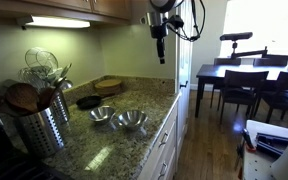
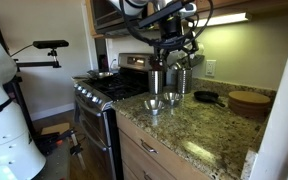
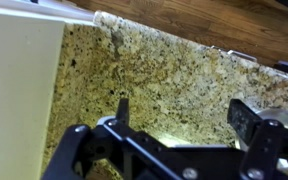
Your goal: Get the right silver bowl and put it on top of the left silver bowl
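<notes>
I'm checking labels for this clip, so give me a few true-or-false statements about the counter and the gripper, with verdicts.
1. The gripper hangs high above the counter, open and empty. True.
2. The wider steel bowl is stacked on the smaller steel bowl. False: both sit side by side on the counter.
3. A black round dish lies on the counter. True.
4. The utensil holder is empty. False: it is full of utensils, a wire whisk among them.

right silver bowl [image 1: 132, 120] & left silver bowl [image 1: 101, 114] shiny steel, countertop [image 1: 149, 105] glossy speckled granite
</notes>
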